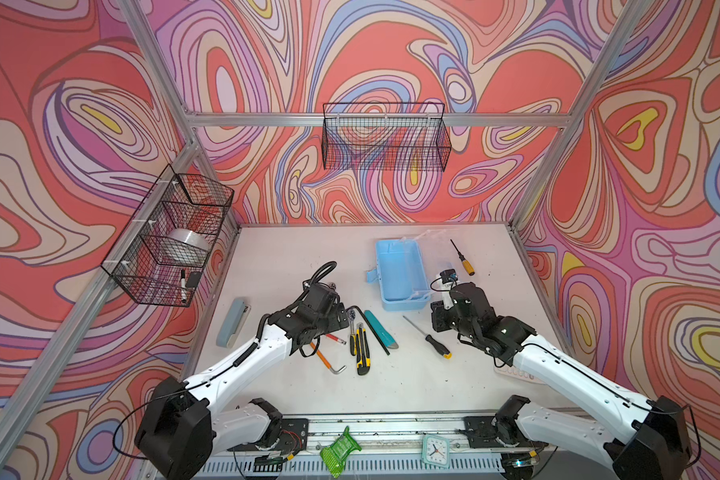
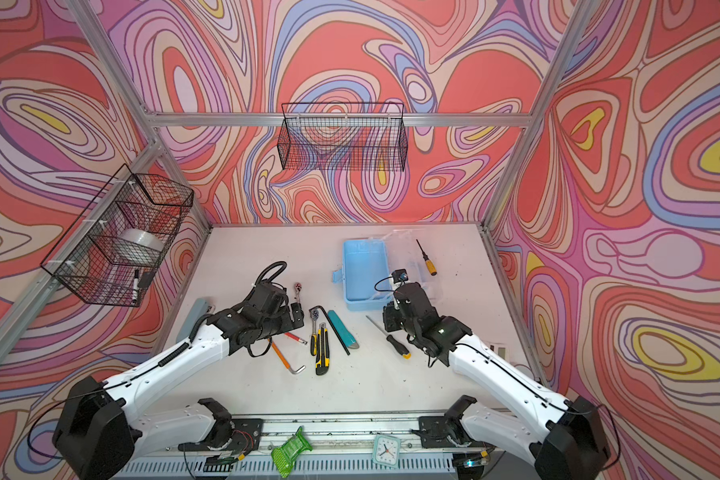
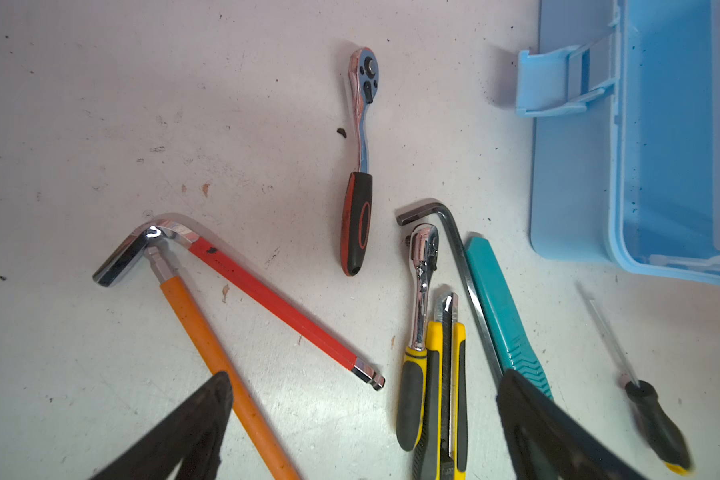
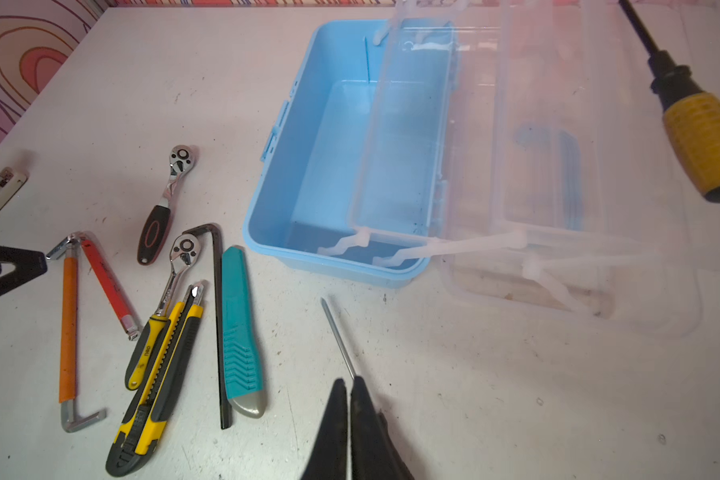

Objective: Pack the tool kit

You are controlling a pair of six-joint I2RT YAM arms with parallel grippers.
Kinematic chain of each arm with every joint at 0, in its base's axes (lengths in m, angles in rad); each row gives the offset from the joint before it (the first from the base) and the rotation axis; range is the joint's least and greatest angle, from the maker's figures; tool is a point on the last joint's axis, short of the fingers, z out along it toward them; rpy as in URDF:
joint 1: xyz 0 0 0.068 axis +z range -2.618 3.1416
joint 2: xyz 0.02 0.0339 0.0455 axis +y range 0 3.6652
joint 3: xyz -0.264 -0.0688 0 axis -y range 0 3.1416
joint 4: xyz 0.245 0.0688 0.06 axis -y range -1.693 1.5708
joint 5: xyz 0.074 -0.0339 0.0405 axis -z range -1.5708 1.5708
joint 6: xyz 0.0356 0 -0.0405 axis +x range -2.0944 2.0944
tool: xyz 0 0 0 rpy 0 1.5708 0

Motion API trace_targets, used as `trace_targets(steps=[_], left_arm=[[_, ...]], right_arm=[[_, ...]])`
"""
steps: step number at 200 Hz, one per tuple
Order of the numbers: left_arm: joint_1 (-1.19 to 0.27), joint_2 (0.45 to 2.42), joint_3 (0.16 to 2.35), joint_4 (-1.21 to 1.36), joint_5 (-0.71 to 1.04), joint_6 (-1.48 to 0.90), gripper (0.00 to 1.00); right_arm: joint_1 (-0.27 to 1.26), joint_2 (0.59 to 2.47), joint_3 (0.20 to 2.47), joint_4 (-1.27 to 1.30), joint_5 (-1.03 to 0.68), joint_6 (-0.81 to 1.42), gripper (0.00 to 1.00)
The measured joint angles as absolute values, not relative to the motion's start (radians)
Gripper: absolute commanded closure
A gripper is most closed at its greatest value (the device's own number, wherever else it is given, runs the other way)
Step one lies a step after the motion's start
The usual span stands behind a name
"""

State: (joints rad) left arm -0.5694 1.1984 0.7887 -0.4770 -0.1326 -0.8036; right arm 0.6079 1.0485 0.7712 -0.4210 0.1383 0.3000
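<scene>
Left gripper (image 3: 364,374): jaws spread wide above the loose tools. Right gripper (image 4: 350,386): jaws pressed together; in the right wrist view the black-handled screwdriver (image 1: 435,344) runs its shaft behind the fingertips, and we cannot tell contact. The tool kit box (image 1: 404,304) lies open right of centre in both top views, its clear lid (image 4: 641,249) alongside. The yellow ratchet (image 4: 158,320) handle carries lettering we cannot read.

Swirled red, pink and lilac walls (image 1: 391,50), aluminium frame (image 1: 267,119), black wire basket (image 1: 385,137) on back rail, second wire basket (image 1: 167,237) at left, scuffed white bench (image 1: 287,249)
</scene>
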Motion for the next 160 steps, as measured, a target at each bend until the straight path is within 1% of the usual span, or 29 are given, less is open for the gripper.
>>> trace_targets(steps=[19,28,44,59,131,143,160], left_arm=[[-0.569,1.198,0.788,-0.475,-0.133,-0.804,0.00],[-0.569,1.198,0.786,-0.474,-0.133,-0.804,0.00],[-0.569,1.198,0.779,-0.473,-0.132,-0.804,0.00],[-0.569,1.198,0.776,-0.474,-0.132,-0.804,0.00],[-0.569,1.198,0.776,-0.471,-0.132,-0.797,0.00],[-0.569,1.198,0.774,-0.471,-0.132,-0.797,0.00],[-0.569,1.198,0.772,-0.470,-0.132,-0.797,0.00]], right_arm=[[0.606,1.060,0.783,-0.443,0.112,0.285,0.96],[0.606,1.074,0.787,-0.458,0.103,0.283,0.90],[0.604,1.112,0.787,-0.484,0.091,0.286,0.87],[0.604,1.157,0.787,-0.511,0.080,0.292,0.81],[0.604,1.243,0.770,-0.602,0.053,0.363,0.69],[0.604,1.256,0.763,-0.620,0.054,0.381,0.63],[0.604,1.274,0.761,-0.641,0.057,0.404,0.59]])
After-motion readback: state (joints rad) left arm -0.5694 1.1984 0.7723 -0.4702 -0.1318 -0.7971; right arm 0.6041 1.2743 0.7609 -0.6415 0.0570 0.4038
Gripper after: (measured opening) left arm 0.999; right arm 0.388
